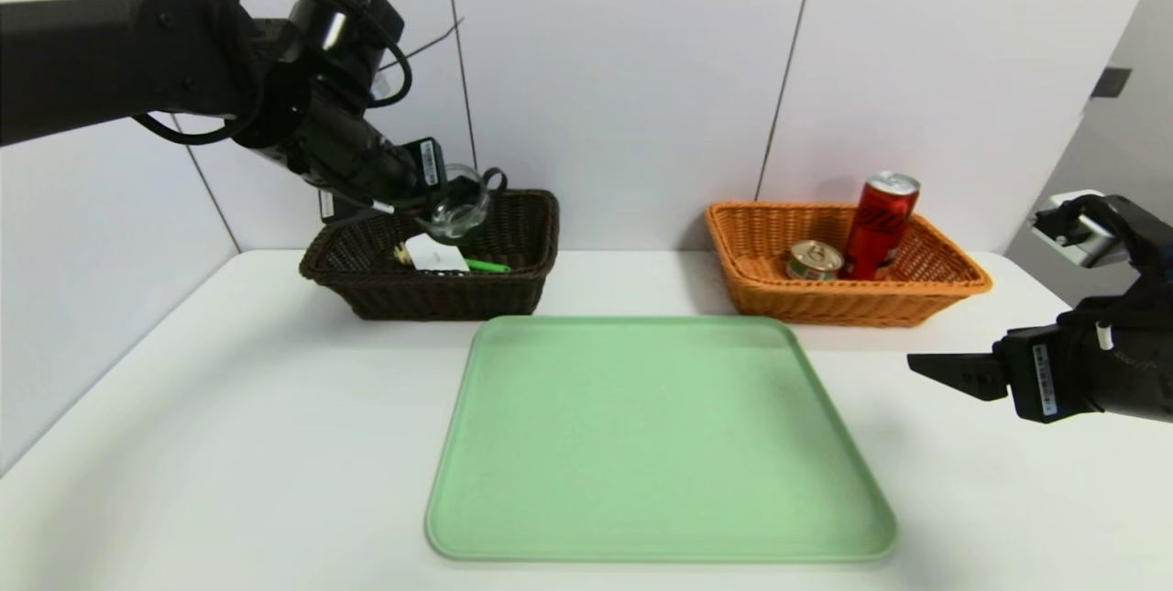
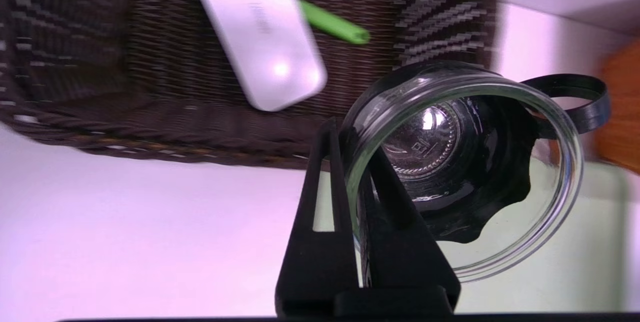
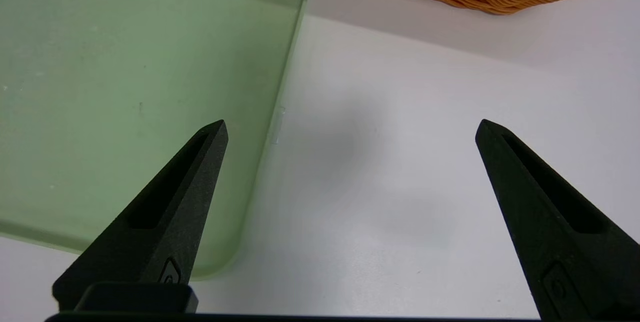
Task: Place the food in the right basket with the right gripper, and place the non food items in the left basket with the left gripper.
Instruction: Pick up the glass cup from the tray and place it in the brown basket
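I hold the left pincer pinching the glass cup by its rim above the dark basket, ready to drop; the right pincer waits spread.

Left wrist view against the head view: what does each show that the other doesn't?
Only the left wrist view shows the left gripper pinching the glass cup's rim, one finger inside and one outside.

Only the head view shows the red can and tin in the orange basket, and the open right gripper beside the tray.

Both show the cup, the brown basket, the white case, the green handle and the green tray.
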